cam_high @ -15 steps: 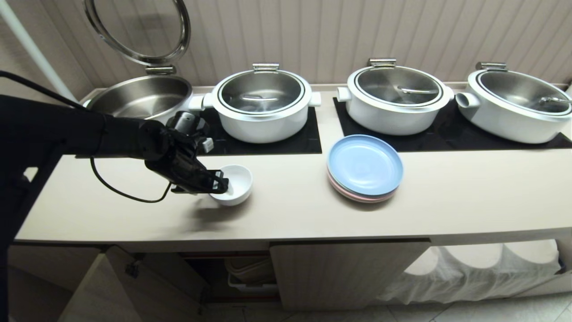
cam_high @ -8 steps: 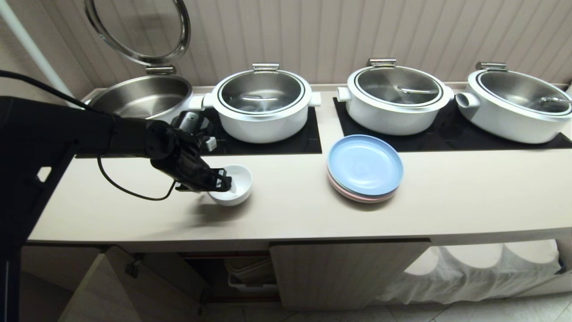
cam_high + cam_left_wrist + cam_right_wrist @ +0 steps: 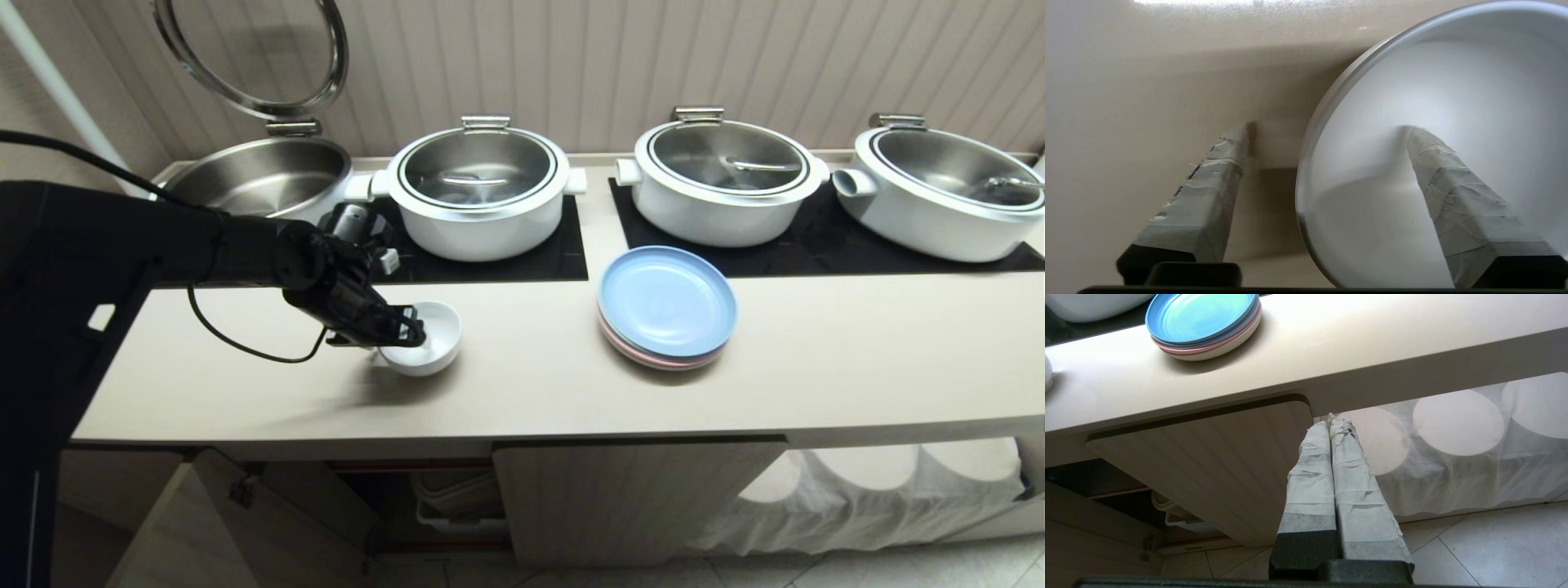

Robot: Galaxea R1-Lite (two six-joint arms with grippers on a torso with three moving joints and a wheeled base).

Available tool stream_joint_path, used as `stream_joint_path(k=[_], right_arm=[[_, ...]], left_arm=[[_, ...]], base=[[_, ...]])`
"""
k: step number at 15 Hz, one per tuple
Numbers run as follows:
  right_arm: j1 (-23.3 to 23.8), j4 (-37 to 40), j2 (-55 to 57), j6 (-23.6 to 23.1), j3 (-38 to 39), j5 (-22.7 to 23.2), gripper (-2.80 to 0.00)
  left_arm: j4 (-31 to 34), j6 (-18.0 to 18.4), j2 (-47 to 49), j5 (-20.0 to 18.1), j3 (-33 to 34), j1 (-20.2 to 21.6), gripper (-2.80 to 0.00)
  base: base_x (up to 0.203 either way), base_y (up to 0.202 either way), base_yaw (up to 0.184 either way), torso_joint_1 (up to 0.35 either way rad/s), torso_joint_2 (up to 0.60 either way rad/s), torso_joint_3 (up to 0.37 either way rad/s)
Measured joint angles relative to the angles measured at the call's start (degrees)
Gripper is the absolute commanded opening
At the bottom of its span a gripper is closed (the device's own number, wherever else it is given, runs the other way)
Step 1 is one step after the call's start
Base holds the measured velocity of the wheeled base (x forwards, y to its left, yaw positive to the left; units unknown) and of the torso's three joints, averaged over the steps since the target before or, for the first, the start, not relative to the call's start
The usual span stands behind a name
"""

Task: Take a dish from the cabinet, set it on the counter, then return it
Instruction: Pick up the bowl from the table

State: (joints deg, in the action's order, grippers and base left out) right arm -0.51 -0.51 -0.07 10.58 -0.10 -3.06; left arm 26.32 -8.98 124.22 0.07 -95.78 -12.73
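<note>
the dish (image 3: 426, 339) is sitting on the counter (image 3: 531, 384), its rim lying between the left hand's (image 3: 1327, 130) wide-spread fingers.

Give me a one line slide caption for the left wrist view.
Left hand open astride the dish rim on the counter.

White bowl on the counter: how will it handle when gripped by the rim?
The bowl looks rigid and glossy, so probably slippery against the taped fingers straddling its rim. Its narrow foot suggests it may tip if nudged sideways. Likely ceramic, so a drop onto the counter could chip it.
</note>
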Motion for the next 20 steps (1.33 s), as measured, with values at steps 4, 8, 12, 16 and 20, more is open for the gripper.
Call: stream_joint_path(k=[4, 8, 12, 16, 20], right_arm=[[0.0, 0.0, 0.0, 0.0, 0.0, 0.0, -2.8], [0.0, 0.0, 0.0, 0.0, 0.0, 0.0, -2.8], [0.0, 0.0, 0.0, 0.0, 0.0, 0.0, -2.8], [0.0, 0.0, 0.0, 0.0, 0.0, 0.0, -2.8], [0.0, 0.0, 0.0, 0.0, 0.0, 0.0, -2.8]], left_arm=[[0.0, 0.0, 0.2, 0.0, -0.1, 0.1, -2.8], [-0.4, 0.0, 0.1, 0.0, -0.3, 0.2, -2.8], [0.0, 0.0, -0.4, 0.0, 0.1, 0.2, -2.8], [0.3, 0.0, -1.4, 0.0, 1.0, 0.2, -2.8], [0.2, -0.4, -3.1, 0.0, 3.3, 0.2, -2.8]], base=[[0.0, 0.0, 0.0, 0.0, 0.0, 0.0], [0.0, 0.0, 0.0, 0.0, 0.0, 0.0], [0.0, 0.0, 0.0, 0.0, 0.0, 0.0], [0.0, 0.0, 0.0, 0.0, 0.0, 0.0], [0.0, 0.0, 0.0, 0.0, 0.0, 0.0]])
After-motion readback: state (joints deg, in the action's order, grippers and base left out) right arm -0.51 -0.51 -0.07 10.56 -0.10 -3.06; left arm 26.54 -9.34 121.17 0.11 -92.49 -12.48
